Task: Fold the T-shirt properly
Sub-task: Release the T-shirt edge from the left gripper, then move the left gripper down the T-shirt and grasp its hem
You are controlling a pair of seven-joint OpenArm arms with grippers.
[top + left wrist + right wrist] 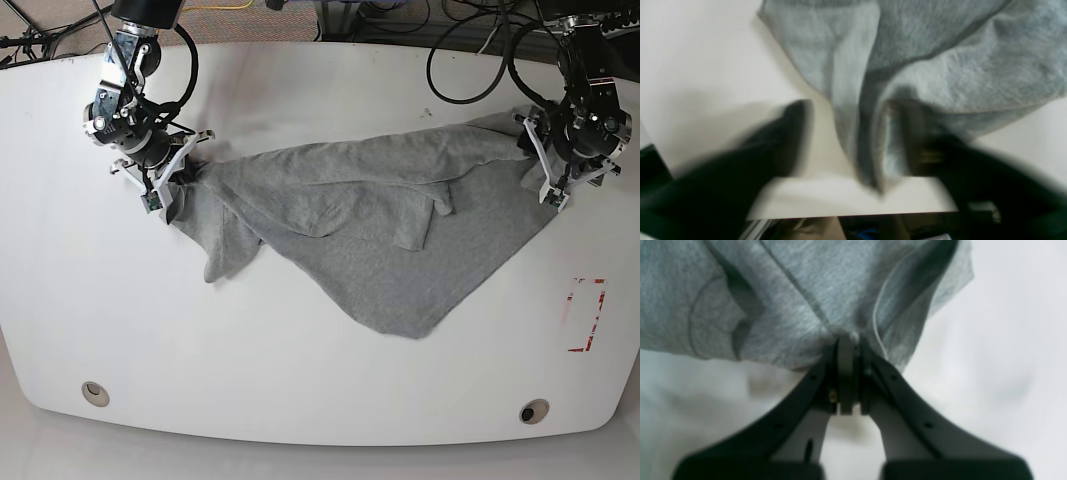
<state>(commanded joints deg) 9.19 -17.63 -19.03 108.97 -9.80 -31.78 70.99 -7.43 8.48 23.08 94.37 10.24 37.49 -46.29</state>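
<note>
A grey T-shirt lies crumpled across the middle of a white table, stretched between two robot arms. At nine o'clock the right gripper is clenched on a bunch of fabric. At three o'clock the left gripper is spread apart — a fold of cloth hangs between its fingers, and the view is blurred. This looks like the spreading step; next, the left side likely needs a firm grip so the shirt can be pulled flat.
</note>
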